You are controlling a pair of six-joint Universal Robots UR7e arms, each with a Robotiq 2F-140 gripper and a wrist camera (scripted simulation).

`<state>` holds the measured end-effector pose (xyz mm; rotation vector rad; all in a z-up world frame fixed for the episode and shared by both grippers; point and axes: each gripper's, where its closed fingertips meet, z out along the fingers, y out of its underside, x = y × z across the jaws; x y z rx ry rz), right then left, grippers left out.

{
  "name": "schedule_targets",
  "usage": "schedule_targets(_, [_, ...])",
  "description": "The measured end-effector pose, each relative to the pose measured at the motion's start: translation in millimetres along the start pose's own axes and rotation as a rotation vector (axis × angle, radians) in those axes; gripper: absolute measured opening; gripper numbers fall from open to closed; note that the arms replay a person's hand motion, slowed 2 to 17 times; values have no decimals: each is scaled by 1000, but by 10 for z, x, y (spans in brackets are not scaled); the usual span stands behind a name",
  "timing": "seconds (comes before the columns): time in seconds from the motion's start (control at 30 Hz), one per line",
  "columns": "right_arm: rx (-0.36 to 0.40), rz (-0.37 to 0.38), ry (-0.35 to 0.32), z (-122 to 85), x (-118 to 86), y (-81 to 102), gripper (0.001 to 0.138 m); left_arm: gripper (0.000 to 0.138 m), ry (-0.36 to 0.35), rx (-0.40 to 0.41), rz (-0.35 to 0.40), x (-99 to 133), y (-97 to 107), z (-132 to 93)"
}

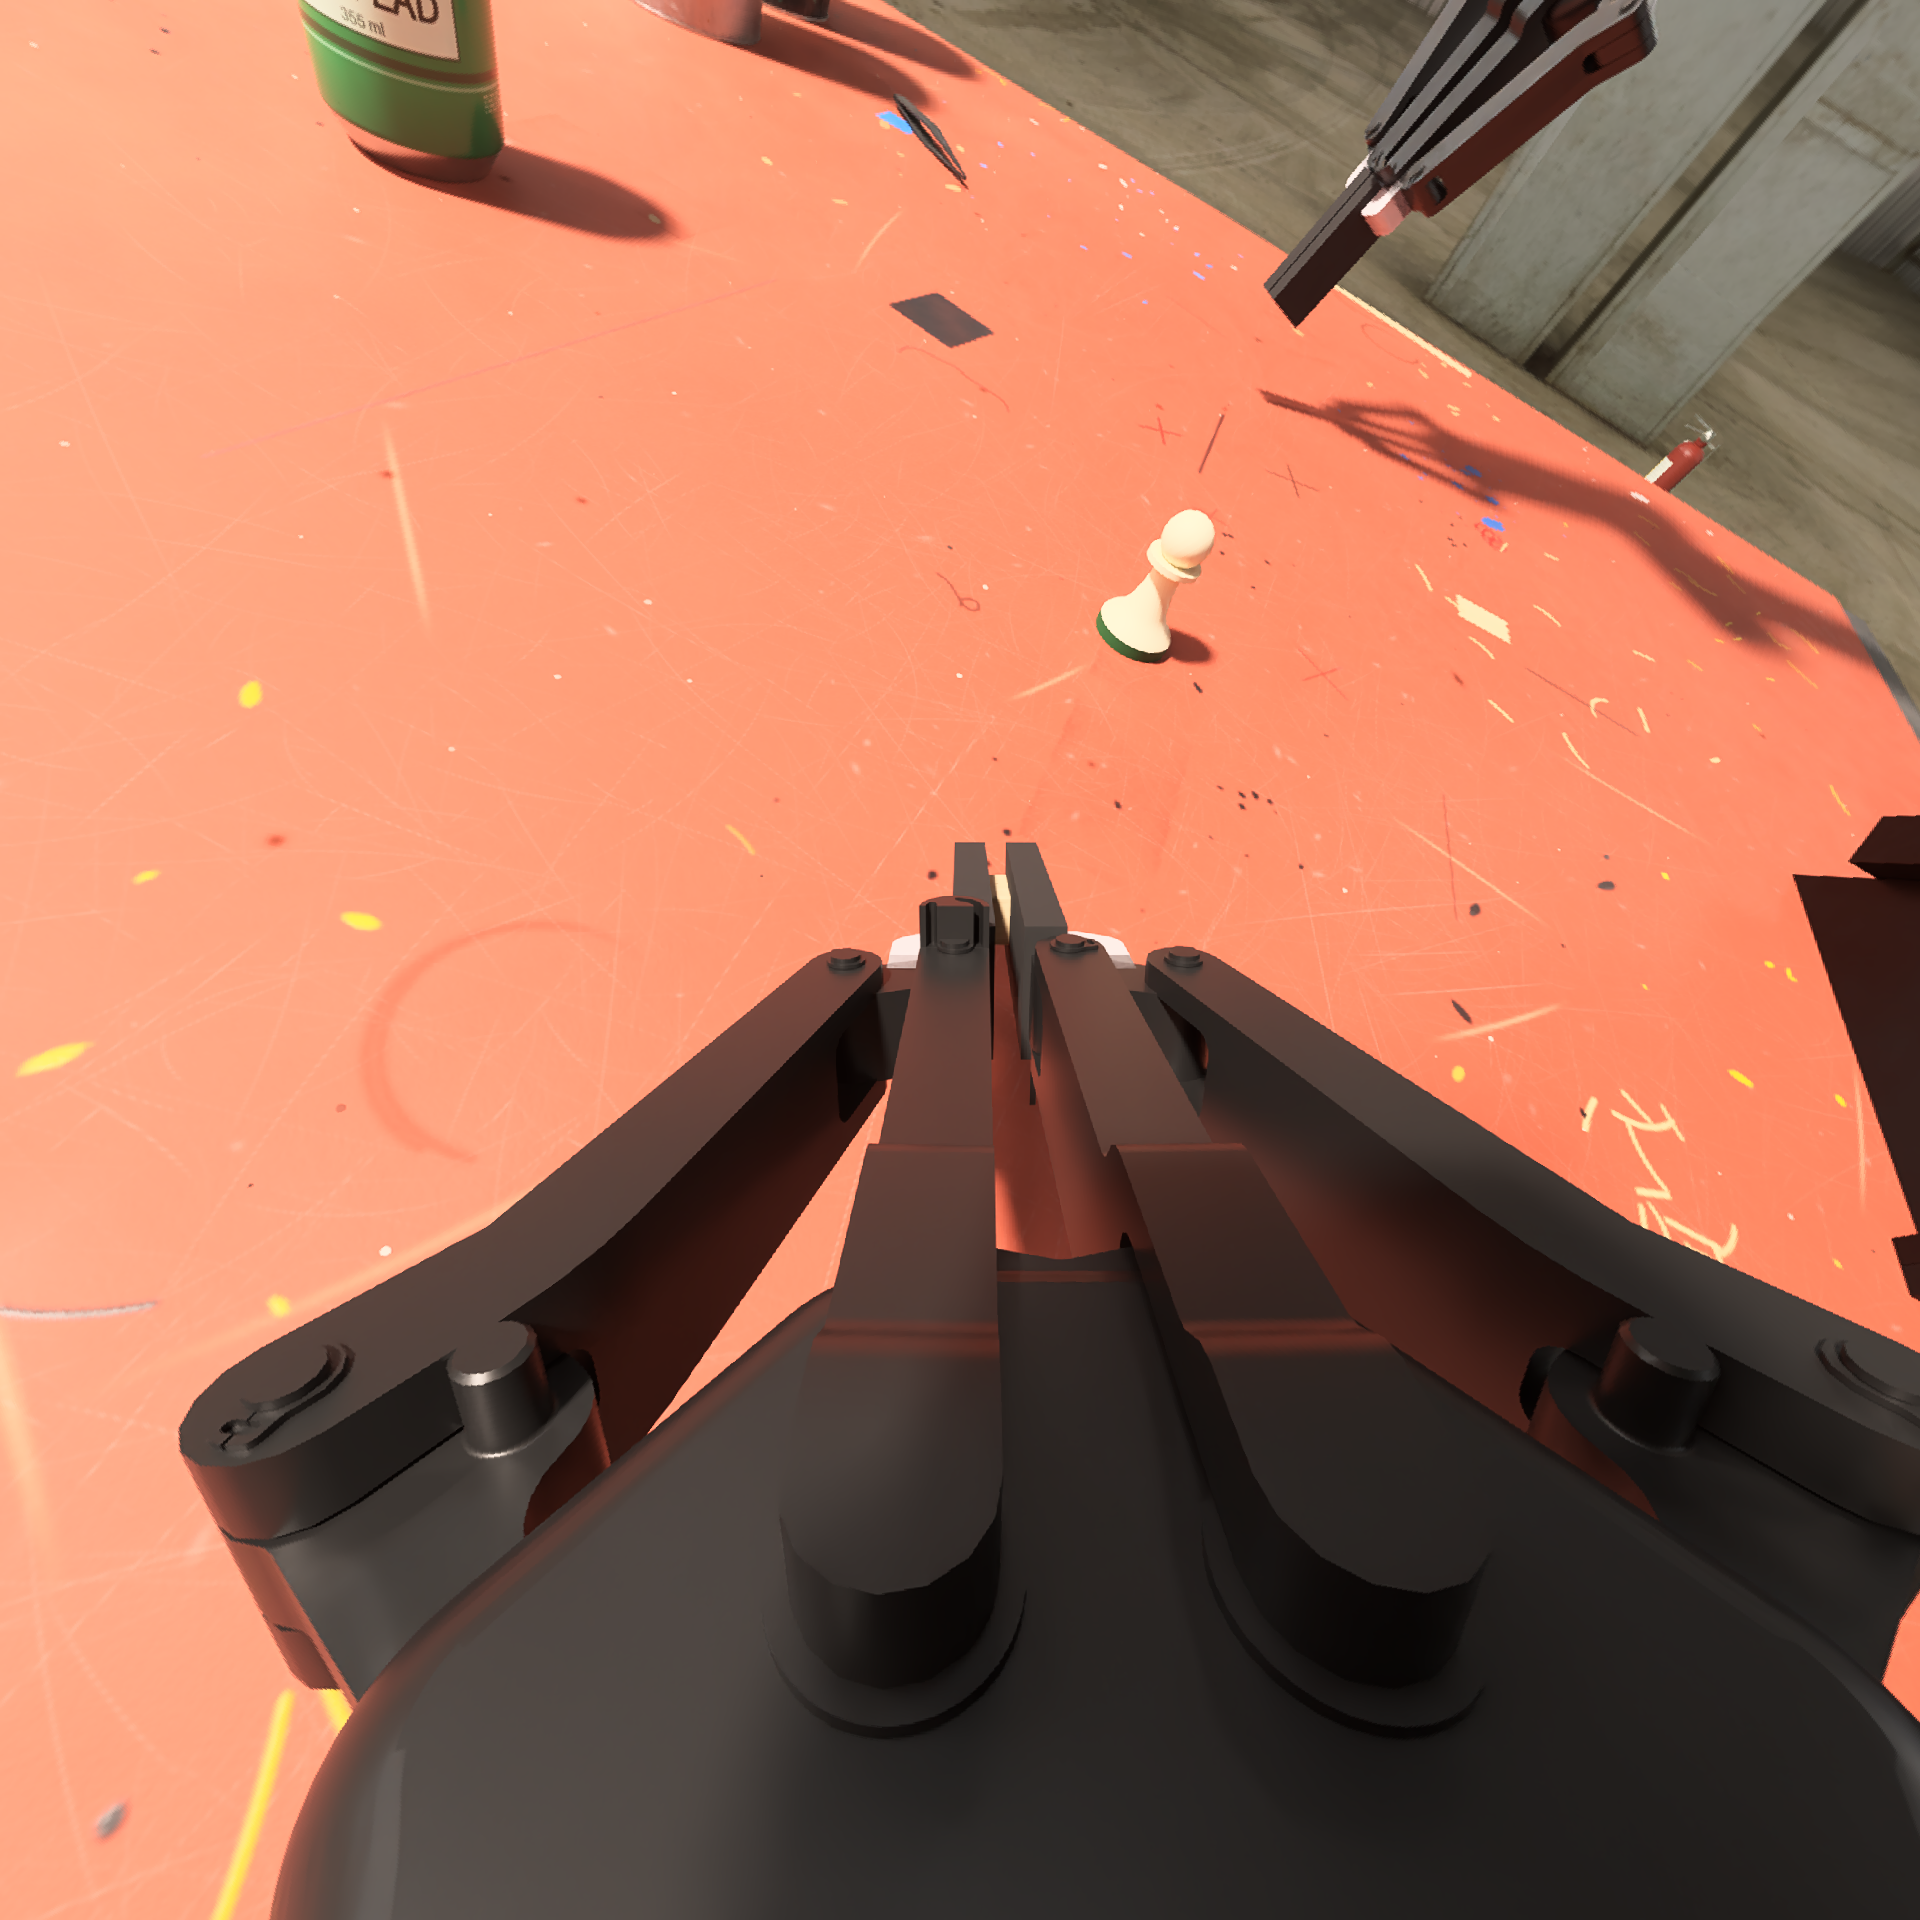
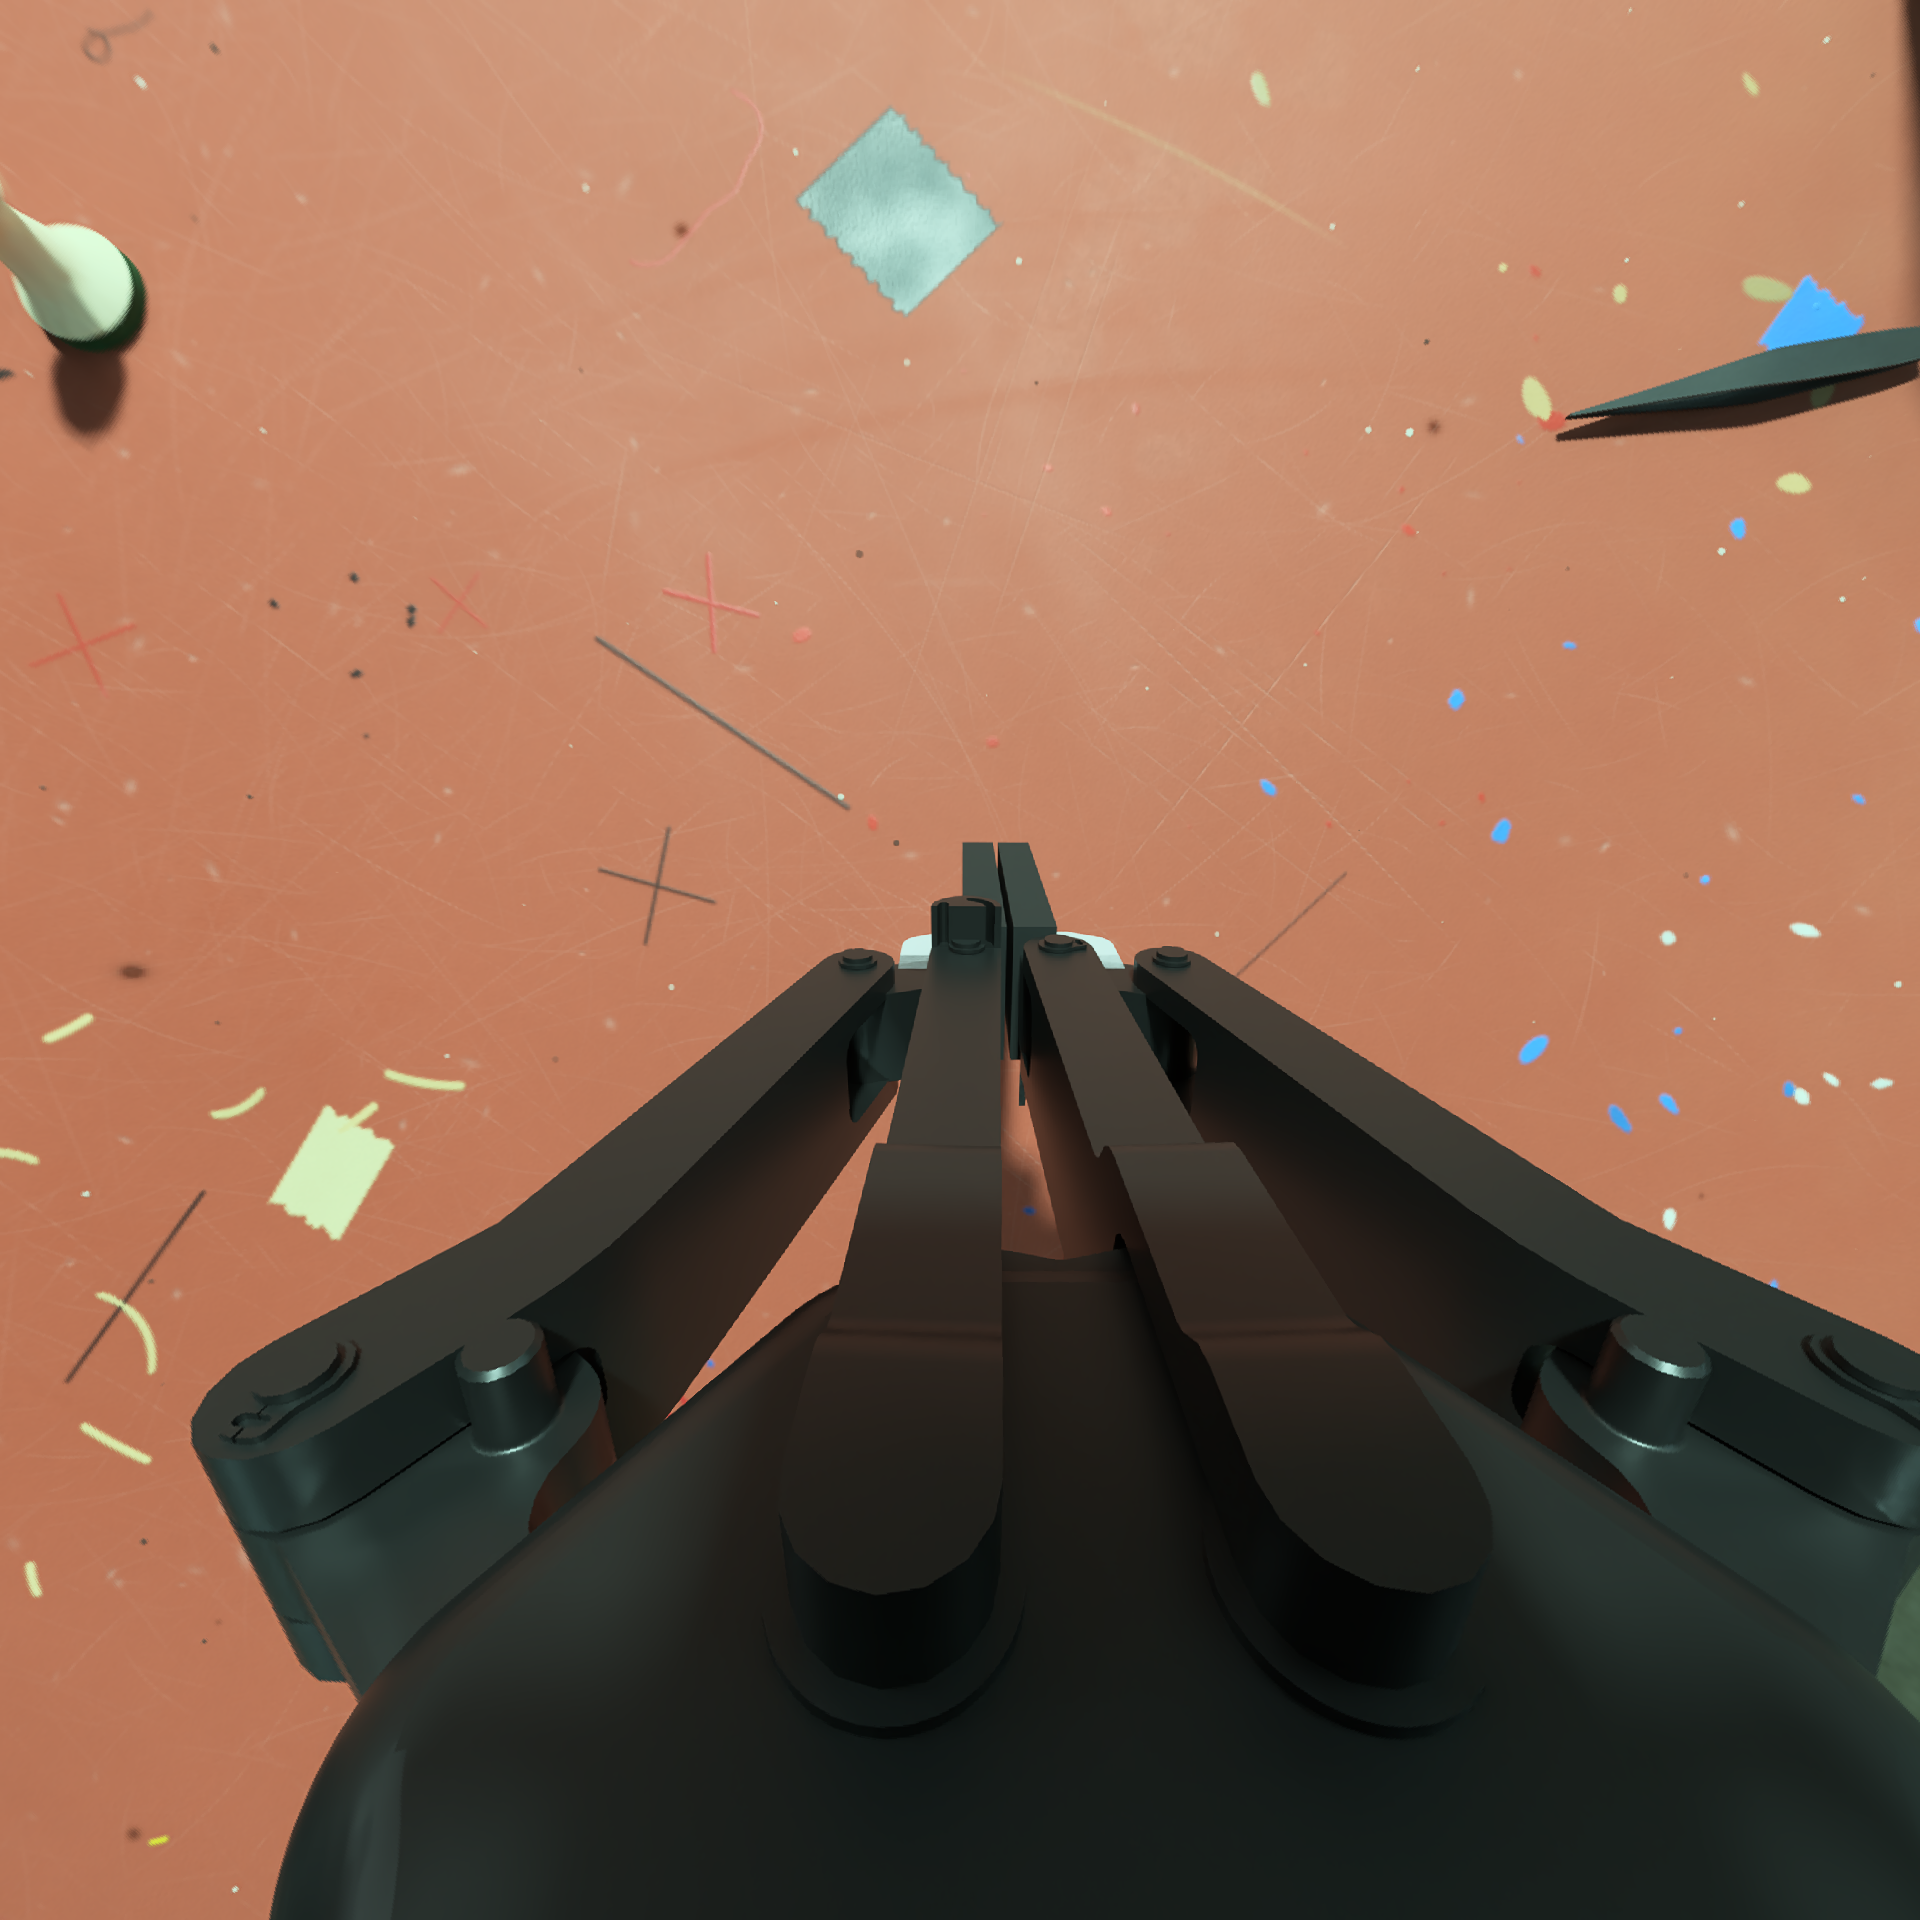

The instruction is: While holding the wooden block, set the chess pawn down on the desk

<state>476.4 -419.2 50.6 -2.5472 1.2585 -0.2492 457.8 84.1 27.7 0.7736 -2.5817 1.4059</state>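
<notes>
A cream chess pawn [image 1: 1153, 587] with a green felt base stands on the salmon desk [image 1: 520, 623], free of both grippers. It also shows at the left edge of the right wrist view [image 2: 73, 281]. My left gripper [image 1: 995, 862] is shut on a thin, pale wooden block [image 1: 1003, 899], of which only a sliver shows between the fingers, above the desk and short of the pawn. My right gripper [image 2: 997, 862] is shut and empty, above the desk. It also shows in the left wrist view [image 1: 1299, 291], above and beyond the pawn.
A green bottle [image 1: 410, 73] stands at the far left. A dark, pointed tool [image 1: 930, 135] [image 2: 1745, 379] and a grey patch [image 1: 940, 317] [image 2: 896, 208] lie on the desk. A dark object [image 1: 1870, 1039] is at the right edge. The desk's edge runs diagonally at upper right.
</notes>
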Motion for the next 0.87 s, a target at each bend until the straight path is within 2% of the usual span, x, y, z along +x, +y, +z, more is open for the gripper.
schedule_targets(0.17, [39,33,-6,-82,11,-6,1,5,-1,0,1,0,0,1])
schedule_targets(0.37, [29,66,21,-135,57,70,3,5,0,-1,-1,-1,1,2])
schedule_targets(0.57, [8,77,25,-136,67,136,14,5,5,-1,-7,0,1,1])
schedule_targets(0.87, [-15,94,-15,-49,14,162,29,5,16,1,-18,0,-1,0])
